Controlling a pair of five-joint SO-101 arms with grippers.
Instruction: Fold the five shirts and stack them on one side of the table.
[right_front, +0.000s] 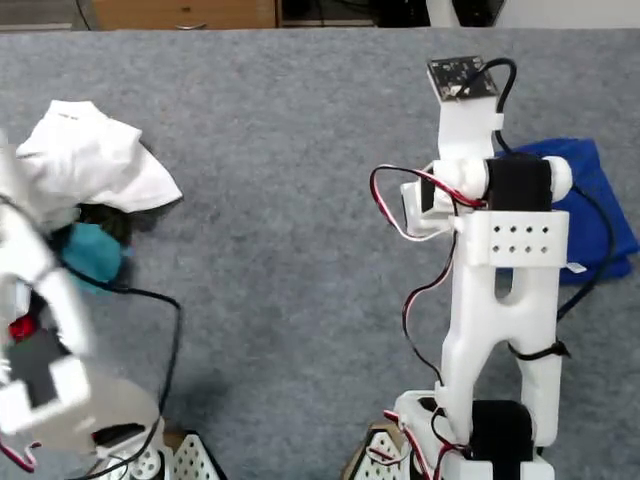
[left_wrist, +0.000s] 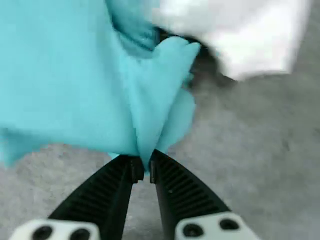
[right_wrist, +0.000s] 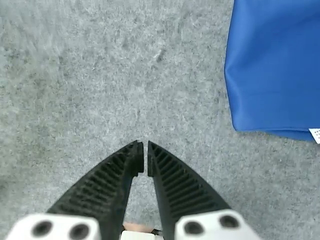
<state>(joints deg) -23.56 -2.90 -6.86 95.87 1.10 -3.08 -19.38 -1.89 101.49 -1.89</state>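
Overhead, we see a crumpled white shirt (right_front: 90, 160) over a teal shirt (right_front: 90, 250) at nine o'clock on the felted grey table (right_front: 300, 200), and a flat-folded blue shirt (right_front: 618, 200) at three; our left wrist shows the left gripper (left_wrist: 142, 169) pinching soft teal folds; our right, the right gripper (right_wrist: 145, 150) pressed together beside the blue shirt.

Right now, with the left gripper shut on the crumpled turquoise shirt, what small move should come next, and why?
Probably drag the crumpled turquoise shirt toward the grey table middle: the left gripper pinches its edge, and a crumpled white shirt sits bunched against it, so it needs separating before folding.
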